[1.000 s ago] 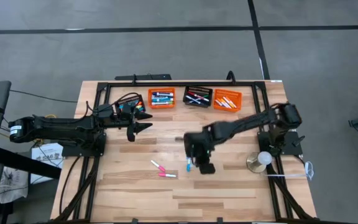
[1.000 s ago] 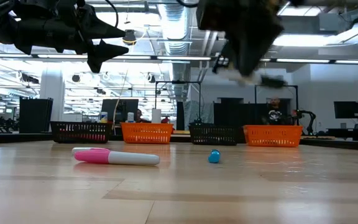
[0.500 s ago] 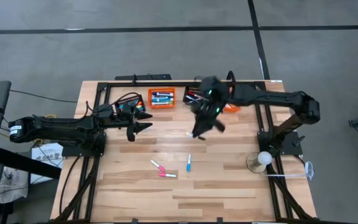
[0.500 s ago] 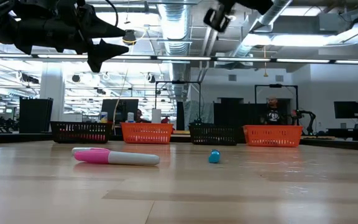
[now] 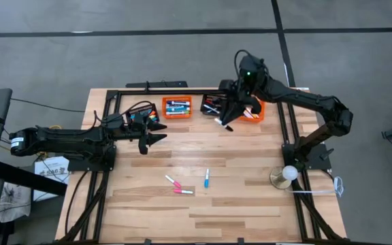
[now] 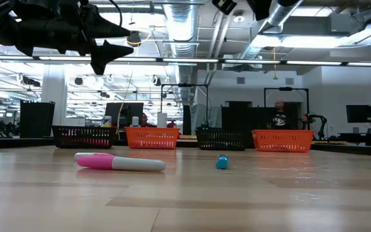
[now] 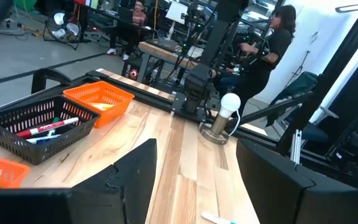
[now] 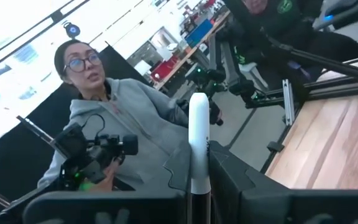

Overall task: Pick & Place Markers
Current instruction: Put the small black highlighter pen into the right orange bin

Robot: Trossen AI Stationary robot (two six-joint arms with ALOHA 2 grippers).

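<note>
In the high view my right gripper [image 5: 226, 121] hangs above the table, just in front of the black basket [image 5: 216, 105] and the orange basket [image 5: 249, 109] at the far edge. It is shut on a white marker [image 8: 198, 140]. Two pink markers [image 5: 178, 186] and a blue-capped marker [image 5: 206, 178] lie flat on the wood mid-table; the low view shows one pink marker [image 6: 118, 162] and the blue cap [image 6: 221, 162]. My left gripper [image 5: 156, 136] waits open above the table's left half, near another black basket [image 5: 141, 112]. My right gripper pinches the white marker between its two fingers [image 8: 225, 177], on the barrel's lower part [image 8: 197, 180]. The marker lies across the fingers and sticks out on both sides of them. It is lifted clear of the table and baskets.
Several small baskets holding markers stand in a row along the far edge, two of them orange [image 5: 177, 107]. A lamp with a white bulb [image 5: 288, 174] stands by the right arm's base. A dark frame borders the table. People are in the room beyond.
My right gripper, carrying the white marker, has risen from beside the blue-capped marker mid-table and swung toward the far edge, ending in front of the black and orange baskets. The markers on the table have stayed put.
</note>
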